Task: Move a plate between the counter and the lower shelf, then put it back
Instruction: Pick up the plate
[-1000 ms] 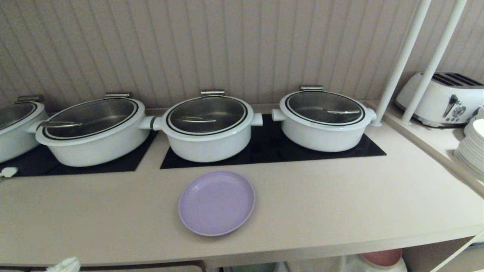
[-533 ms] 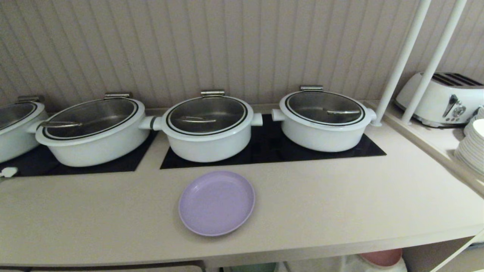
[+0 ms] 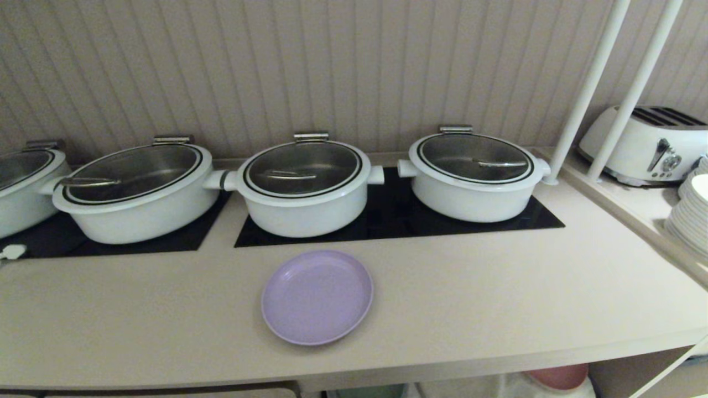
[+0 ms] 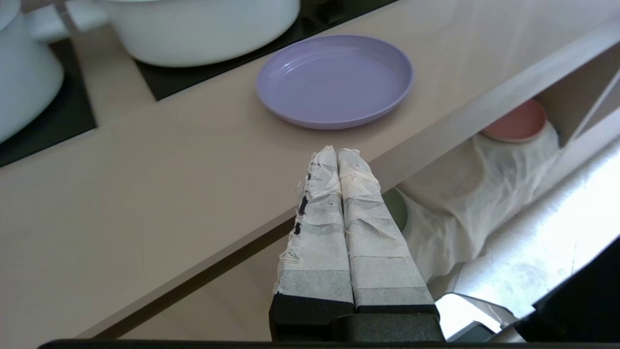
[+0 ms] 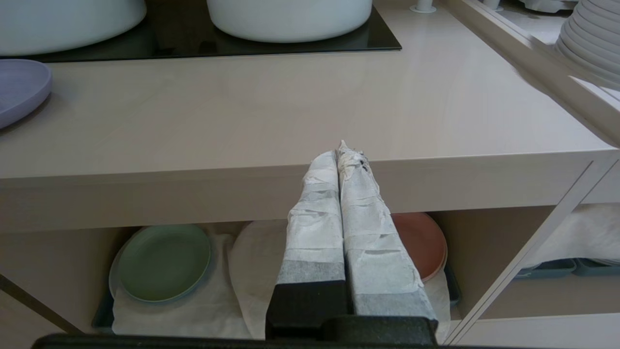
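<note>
The round matte lavender-purple plate (image 3: 317, 297) lay flat on the long glossy beige-cream counter (image 3: 498, 287), near its front edge and just in front of the middle white lidded pot (image 3: 303, 188) on the black inset hob panel (image 3: 398, 218). We judged that this spot kept the plate's rim reachable from the front, clear of the pots.

Our left gripper (image 4: 337, 154) had its tape-wrapped fingers (image 4: 317, 208) pressed together and held nothing. It hung off the counter's front edge, and the plate sat beyond its tips, apart from them.

Our right gripper (image 5: 345, 150) was likewise closed and empty, parked before the counter edge above the lower shelf (image 5: 484, 242). There a green plate (image 5: 164, 261) and a pink-red plate (image 5: 421, 245) rested on thin white gauzy cloth (image 5: 203, 310).
</note>
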{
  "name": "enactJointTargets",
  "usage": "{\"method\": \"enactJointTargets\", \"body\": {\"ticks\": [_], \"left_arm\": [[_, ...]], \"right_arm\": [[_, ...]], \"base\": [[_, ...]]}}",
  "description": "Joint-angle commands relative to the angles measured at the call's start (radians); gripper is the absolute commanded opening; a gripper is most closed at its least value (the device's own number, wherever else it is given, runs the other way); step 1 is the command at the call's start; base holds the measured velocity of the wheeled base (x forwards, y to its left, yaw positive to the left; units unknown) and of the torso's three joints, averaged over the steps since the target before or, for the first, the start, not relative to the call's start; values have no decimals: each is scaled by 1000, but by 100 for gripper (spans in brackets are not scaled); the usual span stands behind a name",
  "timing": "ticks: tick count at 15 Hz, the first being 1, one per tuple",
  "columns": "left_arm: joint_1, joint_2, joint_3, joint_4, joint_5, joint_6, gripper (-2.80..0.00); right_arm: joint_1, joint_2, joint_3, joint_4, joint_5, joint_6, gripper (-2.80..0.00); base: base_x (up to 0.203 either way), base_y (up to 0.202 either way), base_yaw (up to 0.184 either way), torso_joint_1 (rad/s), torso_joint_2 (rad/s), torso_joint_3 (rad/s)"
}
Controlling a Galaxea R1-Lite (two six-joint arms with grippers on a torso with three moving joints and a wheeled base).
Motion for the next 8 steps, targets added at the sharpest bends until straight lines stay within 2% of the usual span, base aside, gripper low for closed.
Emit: {"method": "enactJointTargets", "body": {"ticks": [1, 4, 7, 8], "left_arm": [[0, 2, 9, -3, 29, 3, -280], [0, 2, 51, -37, 113, 13, -280], [0, 2, 106, -156, 154, 30, -280], [0, 2, 103, -163, 154, 32, -280]], "right_arm": [[0, 1, 0, 0, 1, 0, -280], [0, 1, 0, 0, 1, 0, -280], [0, 1, 0, 0, 1, 0, -280], [0, 1, 0, 0, 1, 0, -280]], "base": [[0, 0, 0, 0, 0, 0], [0, 0, 0, 0, 0, 0], [0, 0, 0, 0, 0, 0], [0, 0, 0, 0, 0, 0]]}}
